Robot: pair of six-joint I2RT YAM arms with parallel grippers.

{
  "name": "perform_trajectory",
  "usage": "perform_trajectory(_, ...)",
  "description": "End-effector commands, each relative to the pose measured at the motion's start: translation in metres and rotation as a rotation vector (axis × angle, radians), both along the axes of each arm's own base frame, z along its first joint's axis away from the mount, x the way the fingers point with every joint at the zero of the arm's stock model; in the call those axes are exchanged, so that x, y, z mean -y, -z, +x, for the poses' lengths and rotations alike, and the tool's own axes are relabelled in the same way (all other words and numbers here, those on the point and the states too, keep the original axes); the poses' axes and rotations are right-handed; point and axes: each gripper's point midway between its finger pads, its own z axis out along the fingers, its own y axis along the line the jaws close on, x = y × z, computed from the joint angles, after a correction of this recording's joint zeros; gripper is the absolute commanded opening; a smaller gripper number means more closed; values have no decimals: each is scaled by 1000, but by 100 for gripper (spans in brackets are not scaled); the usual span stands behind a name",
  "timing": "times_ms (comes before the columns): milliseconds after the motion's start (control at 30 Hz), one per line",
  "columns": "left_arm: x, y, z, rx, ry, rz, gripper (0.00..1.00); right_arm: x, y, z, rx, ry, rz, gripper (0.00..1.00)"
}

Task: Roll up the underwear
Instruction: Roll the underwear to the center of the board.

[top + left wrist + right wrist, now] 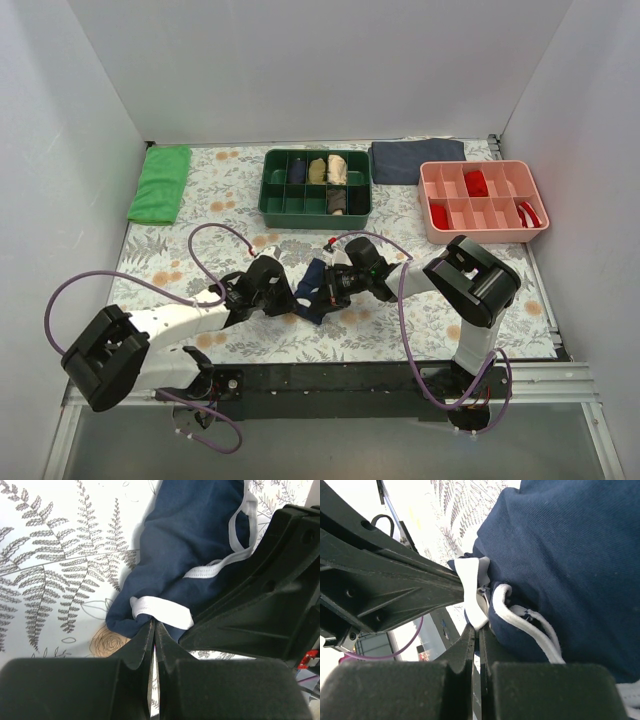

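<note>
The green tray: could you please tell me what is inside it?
The tray holds a navy roll, a tan roll and a beige roll in its back row, and a dark roll in front. Whatever lies beneath them is covered.

underwear: cut by top edge | gripped part: hidden in left tool

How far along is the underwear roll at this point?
Done: the underwear is bunched into a lump. In hand: left jaws and right jaws are both shut on its white piping, from opposite sides. Still to do: it looks loose and crumpled, not a tight roll, so the rolling itself remains.
</note>
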Motion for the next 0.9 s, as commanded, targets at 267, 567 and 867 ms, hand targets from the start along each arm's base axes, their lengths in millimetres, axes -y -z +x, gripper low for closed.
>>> perform_trajectory(267,8,10,17,20,-38,24,0,5,12,1,24,-10,-46,10)
perform_trajectory(567,0,32,14,-30,-77,70,0,8,-20,28,315,23,-81,27)
perform_trajectory(867,7,30,16,-28,-56,60,0,46,-38,53,661,100,-351,31)
